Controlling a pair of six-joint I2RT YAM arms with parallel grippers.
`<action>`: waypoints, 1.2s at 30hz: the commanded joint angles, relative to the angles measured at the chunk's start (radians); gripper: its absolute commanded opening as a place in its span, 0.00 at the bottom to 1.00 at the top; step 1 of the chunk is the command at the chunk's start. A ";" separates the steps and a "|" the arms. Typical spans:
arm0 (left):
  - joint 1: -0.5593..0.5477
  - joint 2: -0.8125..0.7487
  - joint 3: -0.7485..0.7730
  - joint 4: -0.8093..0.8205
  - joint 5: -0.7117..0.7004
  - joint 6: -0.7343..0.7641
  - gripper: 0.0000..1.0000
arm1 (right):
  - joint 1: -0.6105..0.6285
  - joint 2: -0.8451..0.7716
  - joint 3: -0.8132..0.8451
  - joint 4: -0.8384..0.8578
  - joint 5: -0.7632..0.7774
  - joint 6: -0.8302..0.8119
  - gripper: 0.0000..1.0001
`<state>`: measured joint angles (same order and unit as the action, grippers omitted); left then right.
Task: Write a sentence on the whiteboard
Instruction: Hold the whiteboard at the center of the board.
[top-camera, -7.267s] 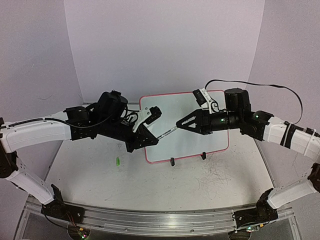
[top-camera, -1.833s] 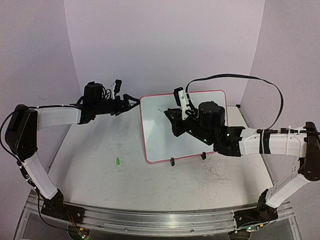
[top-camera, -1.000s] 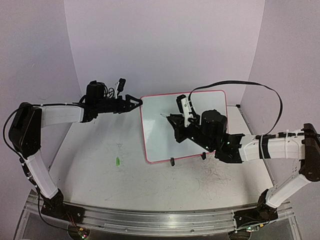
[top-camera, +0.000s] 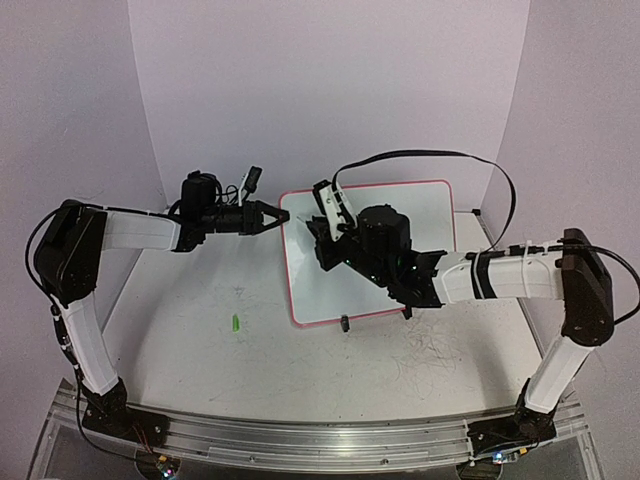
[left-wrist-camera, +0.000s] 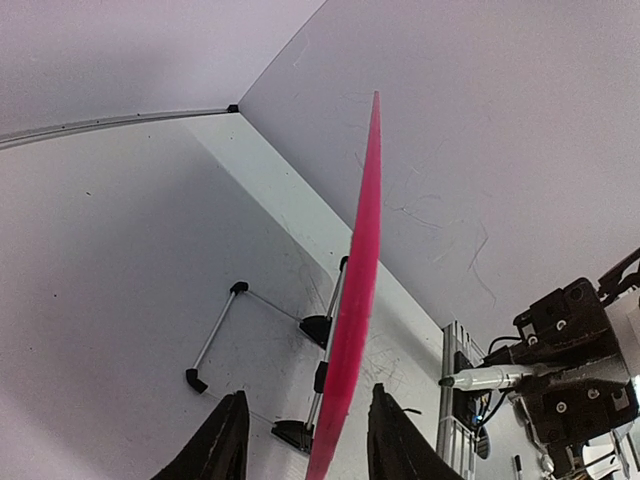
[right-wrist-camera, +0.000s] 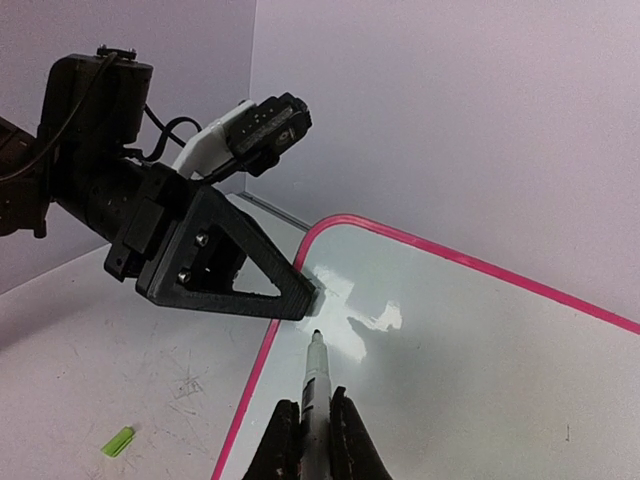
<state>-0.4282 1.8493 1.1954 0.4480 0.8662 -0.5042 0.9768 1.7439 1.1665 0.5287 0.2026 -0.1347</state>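
One outstretched right arm (top-camera: 500, 275), gripper (right-wrist-camera: 314, 415) clutching marker (right-wrist-camera: 313, 375)

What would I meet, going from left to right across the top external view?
left elbow → small green object → left gripper → right gripper → right elbow

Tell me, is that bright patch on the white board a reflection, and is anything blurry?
Right wrist view: yes, glare on the whiteboard near the marker tip. Left wrist view: the board's pink edge looks soft, too close. Top view: even, purplish light.
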 joint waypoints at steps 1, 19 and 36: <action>0.005 0.007 0.015 0.056 0.032 0.012 0.38 | 0.005 0.032 0.075 0.004 0.034 -0.018 0.00; 0.004 0.002 0.009 0.060 0.035 0.030 0.12 | 0.007 0.070 0.107 -0.035 -0.011 0.000 0.00; 0.005 -0.007 0.005 0.060 0.028 0.036 0.03 | 0.009 0.115 0.144 -0.067 0.014 0.007 0.00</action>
<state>-0.4286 1.8530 1.1954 0.4725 0.8978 -0.4712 0.9791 1.8587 1.2678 0.4517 0.1914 -0.1349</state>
